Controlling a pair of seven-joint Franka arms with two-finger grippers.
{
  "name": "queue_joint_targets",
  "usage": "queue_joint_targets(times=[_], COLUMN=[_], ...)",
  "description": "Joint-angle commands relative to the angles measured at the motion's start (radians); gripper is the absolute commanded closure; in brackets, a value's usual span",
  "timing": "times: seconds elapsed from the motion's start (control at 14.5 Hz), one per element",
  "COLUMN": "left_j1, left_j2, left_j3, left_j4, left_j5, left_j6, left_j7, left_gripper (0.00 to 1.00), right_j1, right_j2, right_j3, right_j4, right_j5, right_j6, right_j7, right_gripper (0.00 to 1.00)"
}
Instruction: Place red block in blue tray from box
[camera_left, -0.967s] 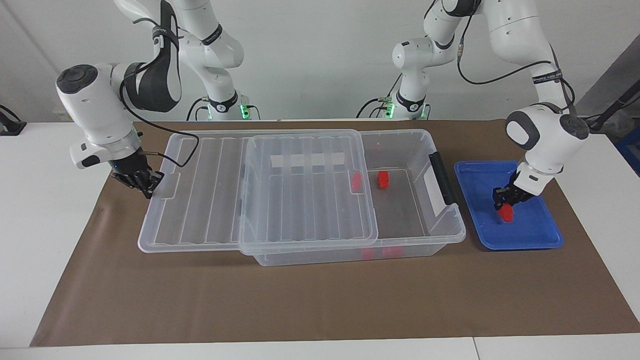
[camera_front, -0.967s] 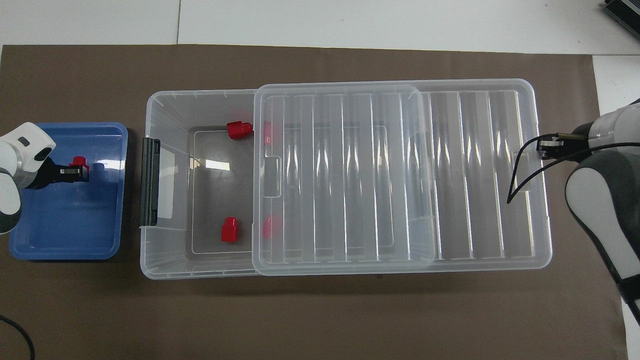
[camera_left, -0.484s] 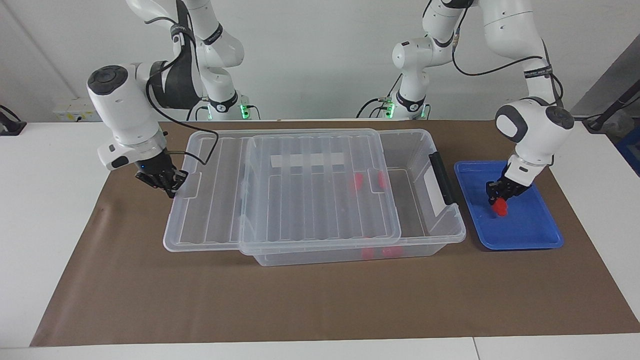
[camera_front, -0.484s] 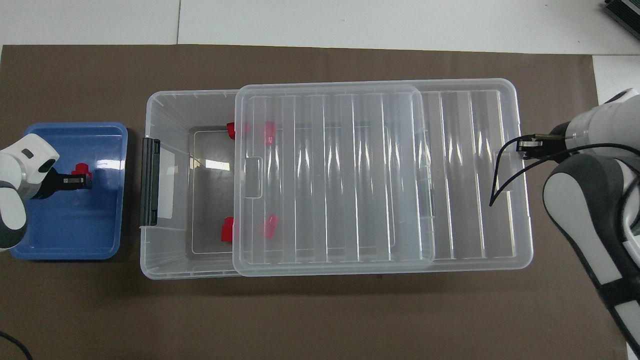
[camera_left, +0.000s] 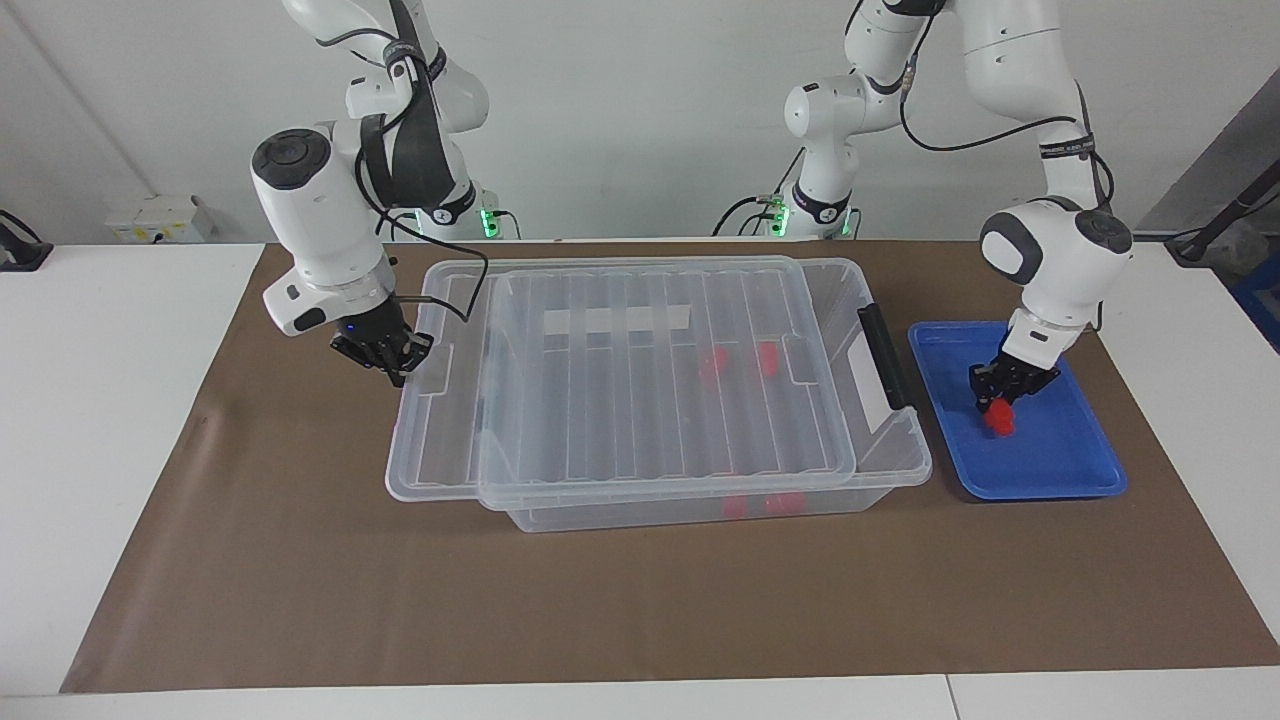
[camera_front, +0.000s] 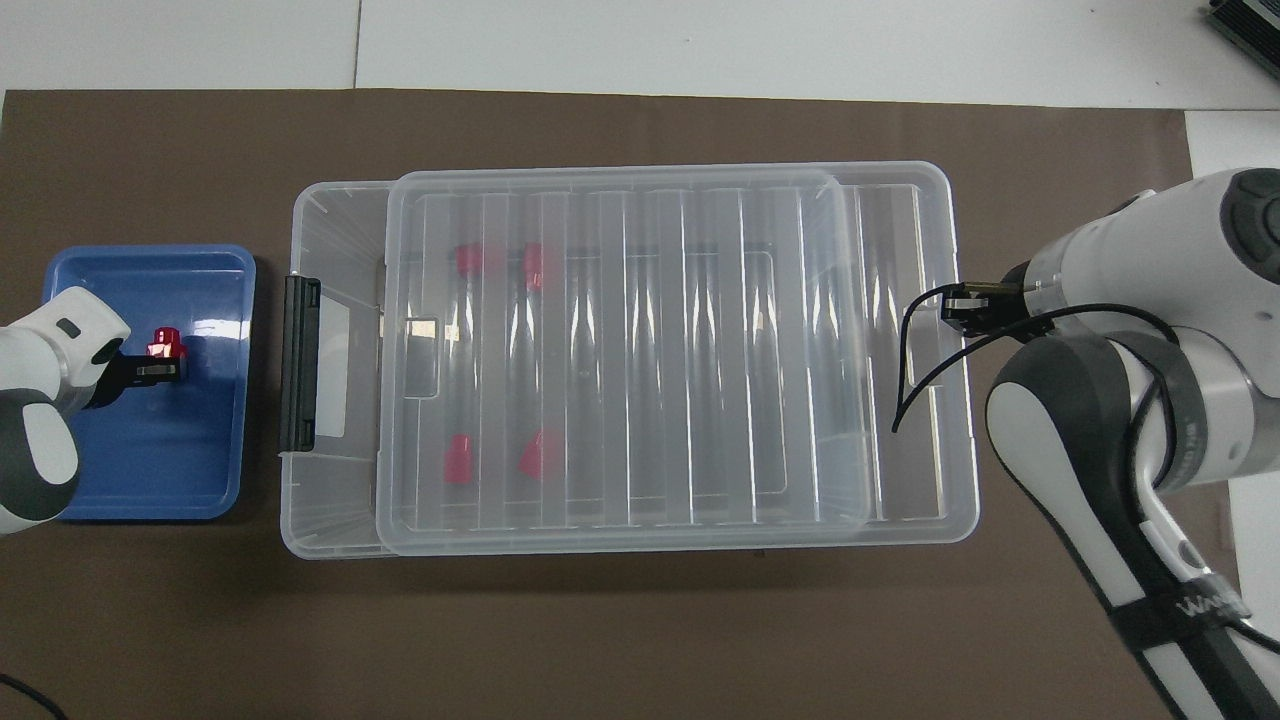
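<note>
Meanwhile, the red block (camera_left: 997, 419) is gripped in the closed left gripper (camera_left: 1000, 396) inside the blue tray (camera_left: 1060, 470), while the lid (camera_left: 640, 380) of the box (camera_left: 880, 470) is clamped at its edge by the closed right gripper (camera_left: 400, 362).

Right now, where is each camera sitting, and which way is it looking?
Facing view: high up across the table, looking at both robots' white arms and bases; the left hand is shut on the small red plastic block in the shallow blue plastic tray.
Overhead view: above the robots' end, looking steeply down; arms enter from the sides, right hand shut on the ribbed clear lid.
Both show the big clear plastic box, turned half around.
</note>
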Motion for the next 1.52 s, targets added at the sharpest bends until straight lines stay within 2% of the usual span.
queue_joint_targets(times=[0.0, 0.21, 0.35, 0.55, 0.62, 0.69, 0.76, 1.17, 1.45], left_j1=[-0.004, -0.004, -0.004, -0.004, -0.004, -0.004, -0.004, -0.004, -0.025], left_j2=[-0.023, -0.028, -0.029, -0.029, -0.029, -0.028, -0.028, -0.023, -0.031], left_j3=[0.002, 0.002, 0.002, 0.002, 0.002, 0.002, 0.002, 0.002, -0.009], left_j4=[-0.042, -0.069, -0.074, -0.075, -0.075, -0.075, -0.074, -0.037, 0.140], left_j5=[-0.012, -0.012, -0.012, -0.012, -0.012, -0.012, -0.012, -0.011, -0.011], left_j6=[0.044, 0.070, 0.078, 0.078, 0.081, 0.082, 0.082, 0.055, -0.205], left_j7=[0.030, 0.042, 0.038, 0.041, 0.044, 0.048, 0.054, 0.053, 0.041], left_gripper=[0.87, 0.87, 0.87, 0.86, 0.59, 0.12, 0.00, 0.00, 0.00], right_j1=[0.038, 0.064, 0.075, 0.093, 0.095, 0.095, 0.095, 0.078, 0.034], right_j2=[-0.030, -0.031, -0.033, -0.033, -0.033, -0.033, -0.033, -0.045, -0.074], right_j3=[0.001, 0.001, 0.001, 0.001, 0.001, 0.001, 0.001, -0.001, -0.012], right_j4=[-0.023, -0.024, -0.024, -0.024, -0.024, -0.024, -0.024, -0.021, -0.013], right_j5=[0.035, 0.061, 0.137, 0.151, 0.151, 0.151, 0.151, 0.151, 0.131], right_j6=[-0.015, -0.018, -0.030, -0.027, -0.025, -0.027, -0.031, -0.033, -0.048], right_j7=[0.060, 0.077, 0.074, 0.074, 0.074, 0.072, 0.063, 0.066, 0.072], right_gripper=[1.00, 1.00, 1.00, 1.00, 1.00, 1.00, 1.00, 1.00, 1.00])
